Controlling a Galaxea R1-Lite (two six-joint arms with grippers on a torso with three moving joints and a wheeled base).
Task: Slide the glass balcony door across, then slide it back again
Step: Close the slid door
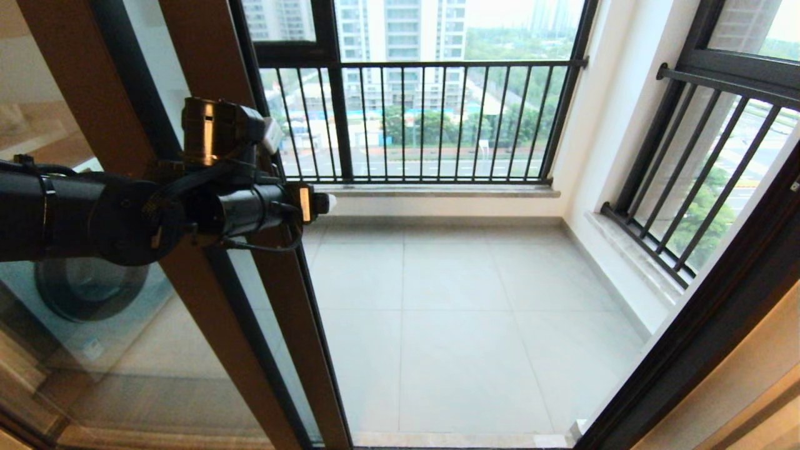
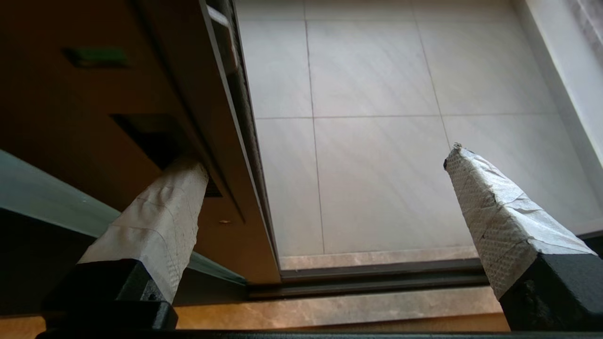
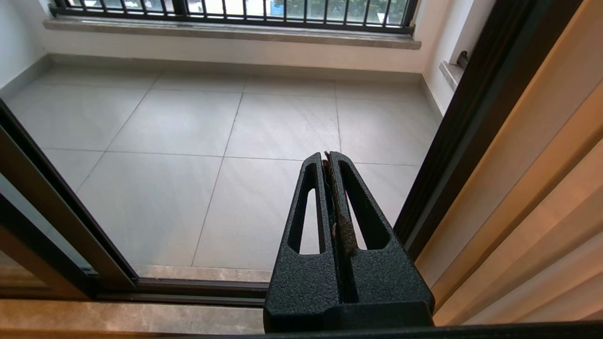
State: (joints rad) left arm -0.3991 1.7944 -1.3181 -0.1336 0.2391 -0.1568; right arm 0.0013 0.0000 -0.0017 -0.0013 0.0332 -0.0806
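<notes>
We see the glass balcony door point(image 1: 275, 325) slid over to the left of the opening, its brown stile overlapping the other brown-framed panel point(image 1: 94, 350), through which a white washing machine point(image 1: 87, 294) shows. The doorway to the right of the door stands open onto the tiled balcony floor point(image 1: 462, 325).

Our left gripper point(image 2: 325, 169) is at the door's stile, well above the floor. Its two paper-wrapped fingers point(image 2: 160, 221) are spread wide: one has its tip pushed into the small recessed handle slot point(image 2: 150, 136) in the stile, the other hangs free on the far side of the door's edge, over the balcony tiles, touching nothing. In the head view our left arm point(image 1: 125, 212) reaches in level from the left, crossing in front of the washing-machine panel, with the wrist ending right at the door's leading edge.

Our right gripper point(image 3: 328, 162) is well apart from the door, on the opposite side of the opening near the dark door jamb point(image 3: 471, 117). Its black fingers are pressed together with nothing between them but their own pads, and they point out over the balcony floor. The track point(image 2: 377, 278) runs along the threshold below the door. Beyond the door, black railings point(image 1: 425, 119) close the balcony's far side.
</notes>
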